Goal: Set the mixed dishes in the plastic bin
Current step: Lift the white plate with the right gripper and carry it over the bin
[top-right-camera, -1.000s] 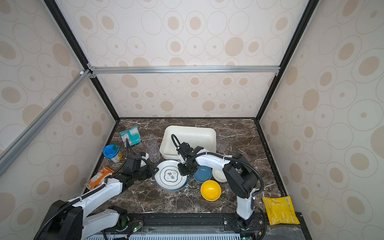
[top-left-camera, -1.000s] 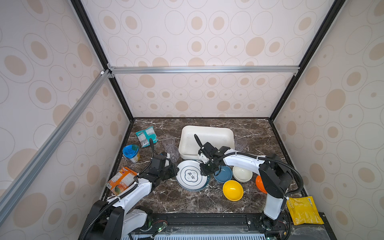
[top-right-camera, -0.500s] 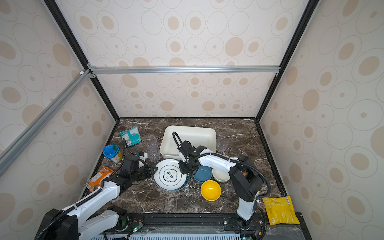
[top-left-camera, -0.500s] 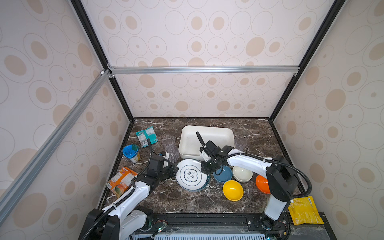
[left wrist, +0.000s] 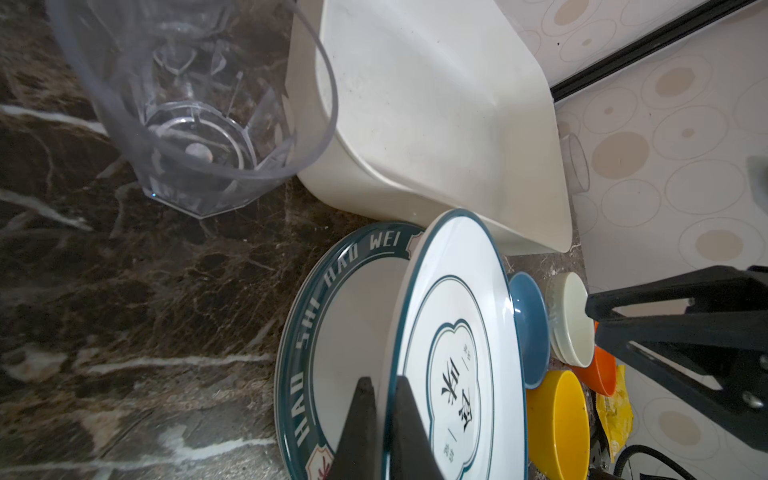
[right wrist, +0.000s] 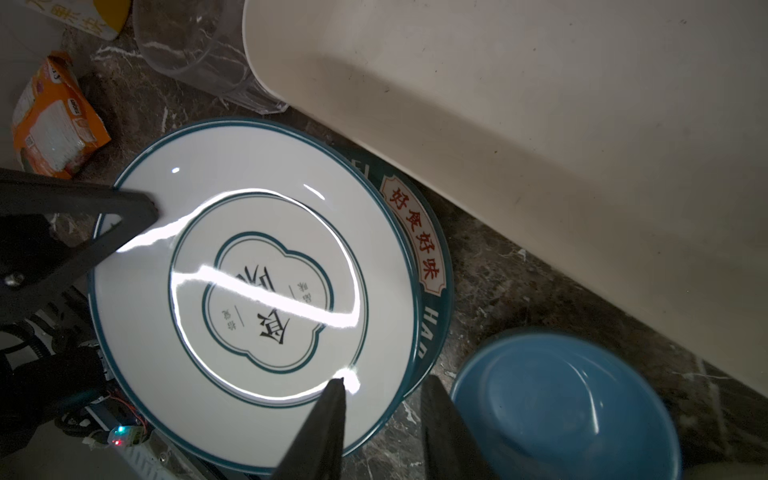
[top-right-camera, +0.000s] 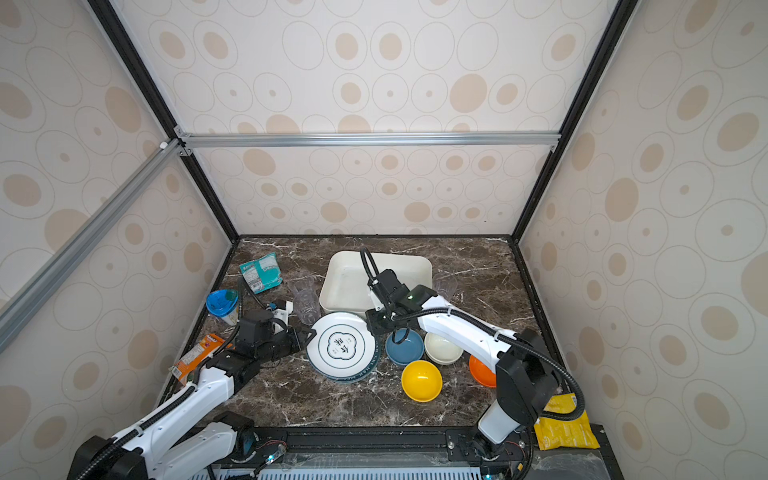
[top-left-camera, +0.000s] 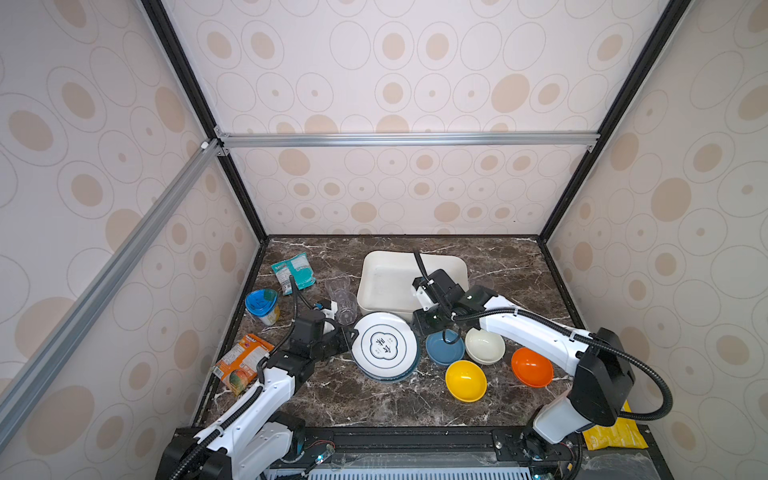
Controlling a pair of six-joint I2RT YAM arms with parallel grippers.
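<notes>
The left claw (left wrist: 382, 381) is pinched shut on the left edge of the round white plate with a thin teal rim and a Chinese character at its centre (top-left-camera: 384, 347). The left wrist view shows that edge raised off the second plate with a broad teal lettered border (left wrist: 328, 316) beneath it. The right claw (right wrist: 385, 381) stands part open at the opposite side. One finger is over the plate's face and the other is outside its rim, next to the small blue bowl (top-left-camera: 444, 350); it grips nothing that I can see.

The large shallow white plastic bin (top-left-camera: 386, 278) lies straight beyond the plate, away from both arm bases. Its long axis runs across the dark marble worktop (top-left-camera: 374, 403), and its near wall is just beside the plate's far edge. I judge the coming move to be a lift and a short carry over that wall. What shows of the bin's floor is bare, so there is ample room. The clear faceted plastic cup (top-left-camera: 345, 302) stands just beside the bin's near left corner, close to the left arm, and the blue bowl crowds the right.
</notes>
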